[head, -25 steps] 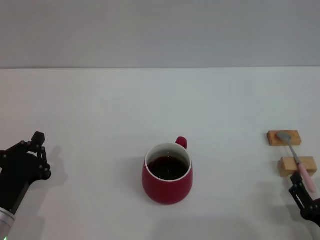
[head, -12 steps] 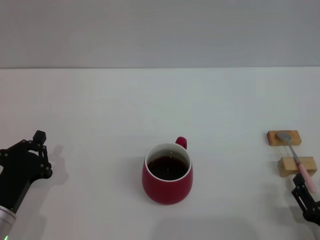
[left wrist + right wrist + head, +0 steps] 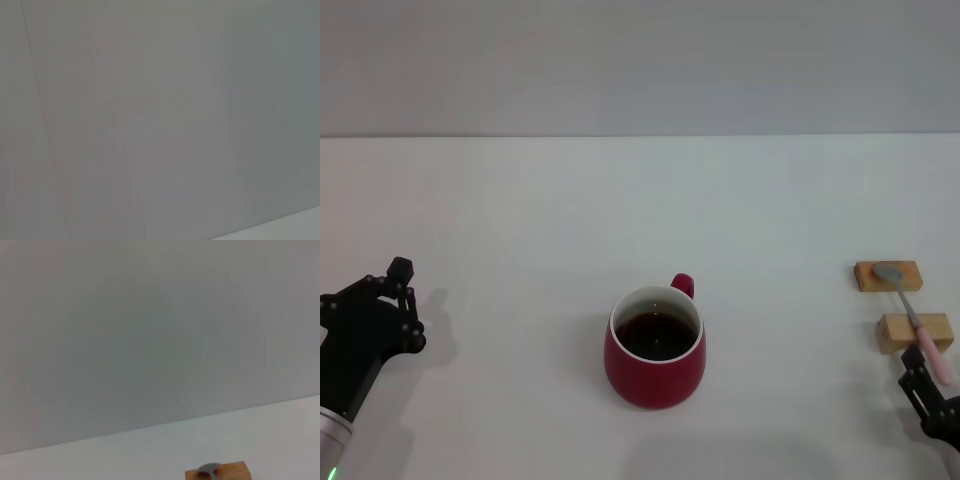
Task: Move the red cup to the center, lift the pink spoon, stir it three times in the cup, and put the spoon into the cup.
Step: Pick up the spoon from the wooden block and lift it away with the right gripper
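My left gripper point(image 3: 392, 298) sits low at the left edge of the table point(image 3: 520, 220), well apart from the cup, holding nothing. Its black fingers reach up and inward, and they are fully shut. The arm behind it slants down toward the near left corner of the head view. My left wrist camera sees only plain grey wall and a sliver of table edge.

The cup point(image 3: 655, 348) stands upright near the middle of the table, dark liquid inside its white interior, its loop handle turned toward the far side and slightly right. Nothing touches it.

Further right, two wooden blocks lie one behind the other: the far block point(image 3: 887, 275) and the near block point(image 3: 914, 332). The spoon point(image 3: 914, 319) lies across both, its grey bowl on the far block and its pink handle running over the near block toward me.

My right gripper point(image 3: 920, 388) is at the near right corner, just beside the tip of the pink handle; whether it touches it I cannot tell, but it is open. My right wrist camera shows the far block point(image 3: 217, 472) with the spoon's bowl point(image 3: 207, 469) on top.
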You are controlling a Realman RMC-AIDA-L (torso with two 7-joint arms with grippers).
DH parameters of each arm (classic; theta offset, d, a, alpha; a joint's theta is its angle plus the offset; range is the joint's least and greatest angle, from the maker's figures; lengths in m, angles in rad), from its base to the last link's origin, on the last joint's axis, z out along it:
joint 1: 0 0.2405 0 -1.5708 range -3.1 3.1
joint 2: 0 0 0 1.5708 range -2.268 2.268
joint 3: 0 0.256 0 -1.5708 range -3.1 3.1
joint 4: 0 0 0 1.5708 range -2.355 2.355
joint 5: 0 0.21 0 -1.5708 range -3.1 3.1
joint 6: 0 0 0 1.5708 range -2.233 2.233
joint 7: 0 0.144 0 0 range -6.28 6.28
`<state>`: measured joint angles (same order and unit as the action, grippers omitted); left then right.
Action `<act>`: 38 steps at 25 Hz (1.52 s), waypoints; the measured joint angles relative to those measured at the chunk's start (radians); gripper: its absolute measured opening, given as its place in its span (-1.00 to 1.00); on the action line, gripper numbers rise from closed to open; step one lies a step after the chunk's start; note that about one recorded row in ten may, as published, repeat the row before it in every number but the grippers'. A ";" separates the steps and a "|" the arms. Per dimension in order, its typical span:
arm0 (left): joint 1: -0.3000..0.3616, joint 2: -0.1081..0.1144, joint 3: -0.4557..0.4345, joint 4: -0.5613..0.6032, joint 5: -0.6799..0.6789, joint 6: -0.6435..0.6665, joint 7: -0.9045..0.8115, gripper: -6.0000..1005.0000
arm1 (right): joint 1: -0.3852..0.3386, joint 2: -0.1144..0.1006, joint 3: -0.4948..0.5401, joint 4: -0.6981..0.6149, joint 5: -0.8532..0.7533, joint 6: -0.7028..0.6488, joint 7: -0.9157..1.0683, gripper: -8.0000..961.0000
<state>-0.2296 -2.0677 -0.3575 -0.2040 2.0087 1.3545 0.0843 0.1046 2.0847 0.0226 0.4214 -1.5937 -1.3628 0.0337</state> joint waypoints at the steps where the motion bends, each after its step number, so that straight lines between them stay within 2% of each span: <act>1: -0.001 0.000 0.000 0.001 0.000 0.000 0.000 -0.99 | 0.001 0.000 0.000 -0.001 0.000 0.003 0.000 0.57; 38: 0.013 0.000 0.000 0.000 -0.001 0.000 0.000 -0.99 | -0.011 0.002 0.000 -0.001 0.000 0.009 0.000 0.55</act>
<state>-0.2162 -2.0678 -0.3575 -0.2035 2.0078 1.3545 0.0843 0.0936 2.0863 0.0230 0.4202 -1.5937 -1.3533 0.0337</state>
